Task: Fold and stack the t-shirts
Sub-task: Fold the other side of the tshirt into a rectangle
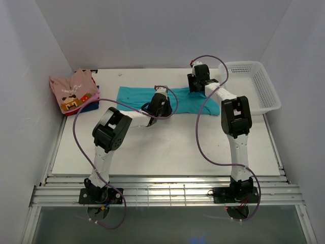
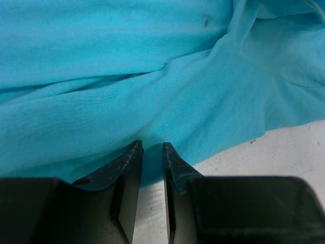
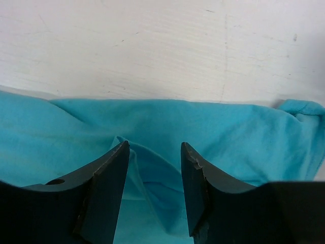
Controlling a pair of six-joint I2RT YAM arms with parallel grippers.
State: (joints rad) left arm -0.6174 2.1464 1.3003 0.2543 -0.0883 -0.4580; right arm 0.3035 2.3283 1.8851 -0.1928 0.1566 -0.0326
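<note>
Teal shirt (image 1: pixel 134 96) is lying spread across the far middle of the table (image 1: pixel 167 147) in the top view, with both arms reaching over it. The left claw (image 1: pixel 160 96) is sitting on its middle and the right claw (image 1: pixel 196 87) is hanging at its far right edge. A folded stack is sitting in the far left corner: a pink shirt (image 1: pixel 73 87) on top, red (image 1: pixel 94 96) and dark blue (image 1: pixel 87 107) edges peeking out below. The pink one is carrying a pixel-block graphic and a small dark print, too small to read. A white basket (image 1: pixel 269 96) is standing at the far right.

On the left wrist, the left claw (image 2: pixel 152 147) is showing only a narrow slit between its jaws, the tips lying over the wrinkled shirt's (image 2: pixel 127 61) near hem; I cannot tell whether cloth is being pinched. Bare table (image 2: pixel 284 152) is showing at the right.

On the right wrist, the right claw (image 3: pixel 155 145) is standing parted, gripping nothing, with a raised fold (image 3: pixel 147 168) of the shirt (image 3: pixel 228 132) lying between the jaws. Scuffed table (image 3: pixel 152 46) is stretching beyond the hem.
</note>
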